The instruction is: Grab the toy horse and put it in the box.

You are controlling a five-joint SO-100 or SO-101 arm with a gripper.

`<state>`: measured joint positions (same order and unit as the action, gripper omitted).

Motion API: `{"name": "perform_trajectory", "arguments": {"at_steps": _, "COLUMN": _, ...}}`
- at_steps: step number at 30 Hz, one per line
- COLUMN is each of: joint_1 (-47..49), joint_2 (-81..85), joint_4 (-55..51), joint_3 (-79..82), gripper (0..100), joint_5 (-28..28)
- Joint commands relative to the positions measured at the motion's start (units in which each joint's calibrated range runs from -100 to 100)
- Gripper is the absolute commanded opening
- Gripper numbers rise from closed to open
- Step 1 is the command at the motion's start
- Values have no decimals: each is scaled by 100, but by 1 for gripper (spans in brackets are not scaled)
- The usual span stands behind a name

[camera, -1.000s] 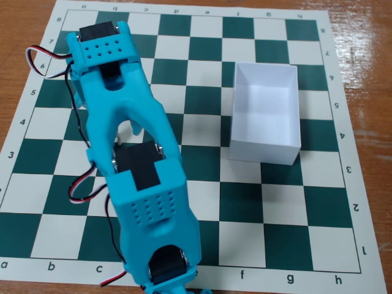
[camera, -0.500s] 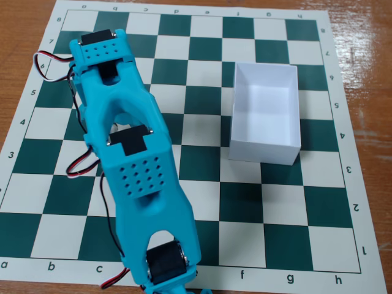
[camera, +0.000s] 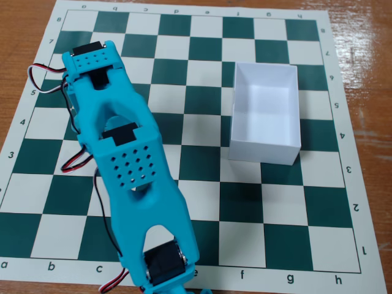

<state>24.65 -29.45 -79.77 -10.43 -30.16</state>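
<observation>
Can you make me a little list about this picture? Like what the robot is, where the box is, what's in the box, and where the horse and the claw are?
robot: turquoise arm stretched over the left side of the chessboard
floor: green and white chessboard mat on a wooden table
box: white box, open on top, right of the arm, not touching it
inside the box: nothing visible
toy horse: not visible in the fixed view; may be hidden under the arm
claw: hidden under the arm, cannot tell if open or shut
wires: red, black and white, looping at the arm's left

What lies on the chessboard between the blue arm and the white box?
In the fixed view, nothing: only bare squares of the chessboard lie between the arm and the white box.
</observation>
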Motion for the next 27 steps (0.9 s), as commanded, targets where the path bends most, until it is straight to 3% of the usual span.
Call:
{"name": "perform_trajectory", "arguments": {"at_steps": 1, "joint_1": 35, "joint_2": -46, "joint_4": 37, "joint_3": -282, "gripper": 45, "joint_5": -44}}
{"name": "perform_trajectory", "arguments": {"at_steps": 5, "joint_1": 35, "joint_2": -153, "joint_4": 54, "joint_3": -300, "gripper": 34, "joint_5": -78}}
{"name": "perform_trajectory", "arguments": {"at_steps": 9, "joint_1": 35, "joint_2": -232, "joint_4": 54, "joint_3": -300, "gripper": 3, "joint_5": -93}}
{"name": "perform_trajectory", "arguments": {"at_steps": 17, "joint_1": -93, "joint_2": 219, "joint_4": -21, "joint_3": 18, "gripper": 0, "joint_5": -190}}
{"name": "perform_trajectory", "arguments": {"at_steps": 27, "joint_1": -707, "joint_2": 2228, "joint_4": -337, "joint_3": 692, "gripper": 0, "joint_5": -615}}
